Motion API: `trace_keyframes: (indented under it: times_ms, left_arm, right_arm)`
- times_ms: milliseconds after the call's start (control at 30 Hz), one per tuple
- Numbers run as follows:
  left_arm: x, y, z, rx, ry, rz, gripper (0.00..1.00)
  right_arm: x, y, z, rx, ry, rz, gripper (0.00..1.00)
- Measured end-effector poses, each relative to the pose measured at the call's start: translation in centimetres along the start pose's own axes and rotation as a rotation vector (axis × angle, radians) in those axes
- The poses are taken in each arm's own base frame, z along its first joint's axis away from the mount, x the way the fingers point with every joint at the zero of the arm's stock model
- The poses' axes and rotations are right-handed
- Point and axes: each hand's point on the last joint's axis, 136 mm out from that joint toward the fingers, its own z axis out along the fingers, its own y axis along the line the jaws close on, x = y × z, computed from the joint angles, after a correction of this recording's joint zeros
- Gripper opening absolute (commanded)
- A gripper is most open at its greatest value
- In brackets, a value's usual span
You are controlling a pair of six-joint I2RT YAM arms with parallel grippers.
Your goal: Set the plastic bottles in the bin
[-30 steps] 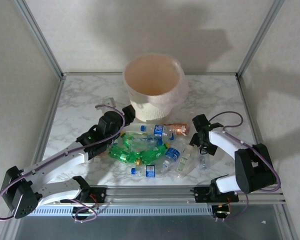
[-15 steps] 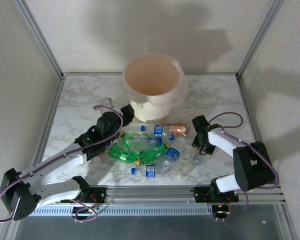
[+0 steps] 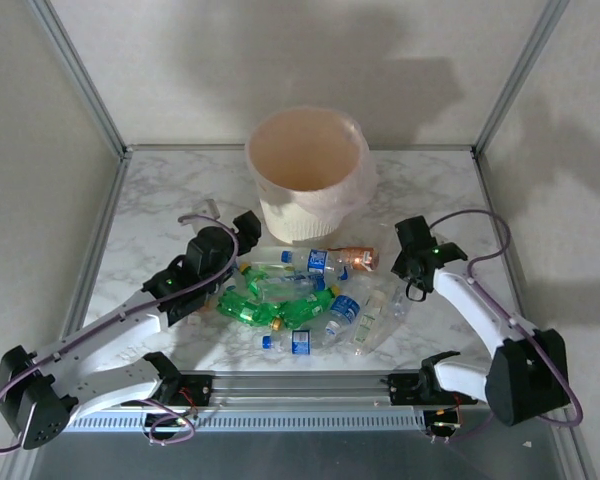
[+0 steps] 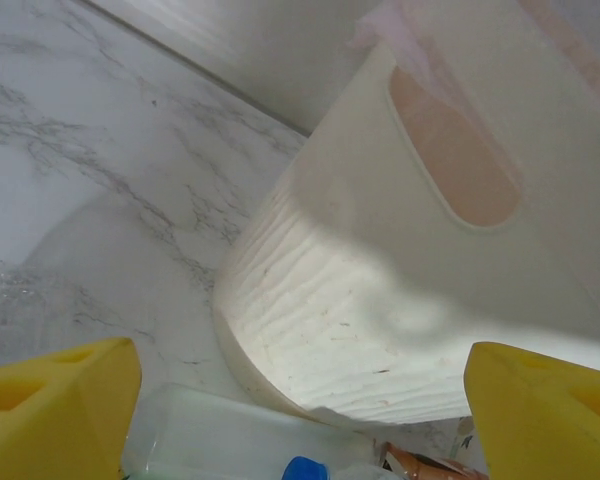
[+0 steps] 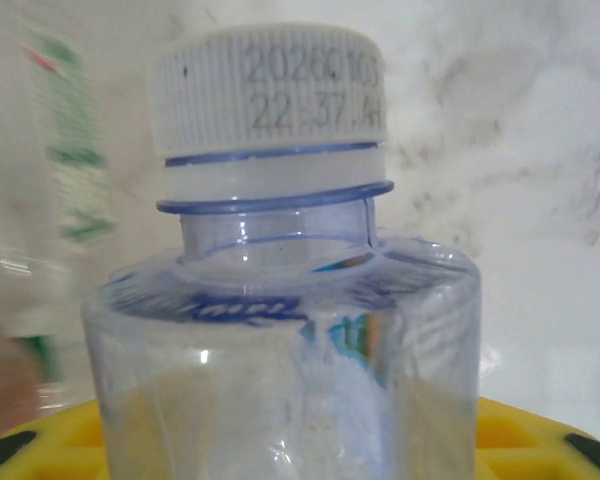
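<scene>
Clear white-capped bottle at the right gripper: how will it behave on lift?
No liquid visible in the clear bottle, so probably light. Thin see-through wall may dent or slip in the right gripper. Round body, so likely to roll if dropped on the marble table.

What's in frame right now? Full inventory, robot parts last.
table: one, white-grey marble, under everything
enclosure frame: grey metal posts, around the table
bin: one, cream-white with thin liner, far centre
clear bottles: several, blue labels and caps, piled in front of the bin; exact count hard to tell
green bottles: a few, left half of the pile
copper-brown bottle: one, far right of the pile
white-capped bottle: one, clear, between the right claw's yellow fingers
left arm: white and black, near left
right arm: white and black, near right
left claw: open, by the bin's base
right claw: shut on the white-capped bottle, right of the pile
</scene>
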Motion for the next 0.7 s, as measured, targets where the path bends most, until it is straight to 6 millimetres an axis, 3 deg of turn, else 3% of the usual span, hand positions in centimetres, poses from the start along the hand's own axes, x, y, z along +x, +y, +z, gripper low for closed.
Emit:
trace_keyframes:
  times_ms: [133, 267, 433, 567, 700]
  left_arm:
    - [-0.7, 0.5, -0.5, -0.005, -0.015, -0.017, 0.84]
    - [-1.7, 0.7, -1.3, 0.000, -0.044, -0.041, 0.85]
    - [-2.5, 1.1, -1.7, -0.007, -0.067, -0.062, 0.85]
    - [-2.4, 1.9, -1.4, -0.032, -0.065, -0.069, 0.85]
    - [-2.4, 2.4, -1.3, -0.050, -0.064, -0.078, 0.85]
  right_arm:
    - [-5.8, 3.6, -6.0, -0.153, -0.150, 0.021, 0.49]
    - [-12.6, 8.4, -14.3, -0.366, -0.329, 0.024, 0.49]
    - [-18.7, 14.8, -22.7, -0.635, -0.492, 0.011, 0.50]
    - [-21.1, 19.6, -25.2, -0.767, -0.545, -0.021, 0.50]
    - [-22.2, 24.0, -24.6, -0.830, -0.549, -0.049, 0.51]
